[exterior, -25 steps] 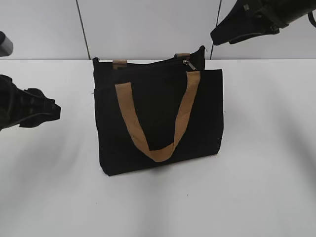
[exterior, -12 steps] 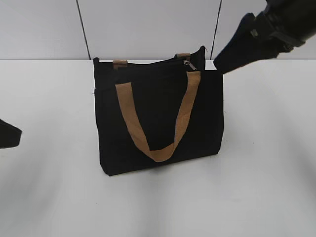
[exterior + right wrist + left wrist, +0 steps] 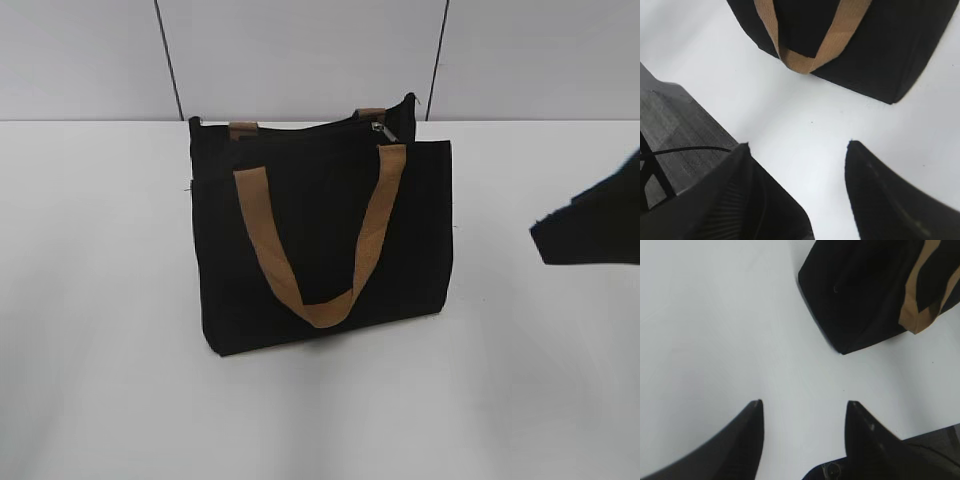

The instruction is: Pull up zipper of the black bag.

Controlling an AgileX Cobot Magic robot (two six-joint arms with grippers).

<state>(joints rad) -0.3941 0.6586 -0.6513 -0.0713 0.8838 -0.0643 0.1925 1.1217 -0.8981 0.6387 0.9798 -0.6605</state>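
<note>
One bag [image 3: 320, 240] stands upright at the centre of the exterior view, a boxy rectangle of matte black woven fabric with a flat front pocket panel. Two tan webbing straps show: the front strap [image 3: 320, 250] hangs in a long U down the front panel, and the rear strap [image 3: 243, 129] peeks over the top edge as two short stubs. Along the top edge runs the zipper [image 3: 381, 129], its small silver slider sitting at the upper right end of the bag, near the right corner.

The table [image 3: 100, 380] is plain, smooth and white, with soft shadows under the bag. Behind it stands a pale grey wall [image 3: 300, 55] split by two thin dark seams.

In the left wrist view, the left gripper [image 3: 802, 412] sits at the bottom of the frame, its two black tapered fingers spread apart with only bare table between them; the bag's lower corner lies in the upper right, well apart from it. In the right wrist view, the right gripper [image 3: 797, 150] likewise has its two ribbed black fingers parted and empty, with the bag's bottom edge and strap loop along the top of the frame. In the exterior view it is a dark shape at the right edge, apart from the bag.
</note>
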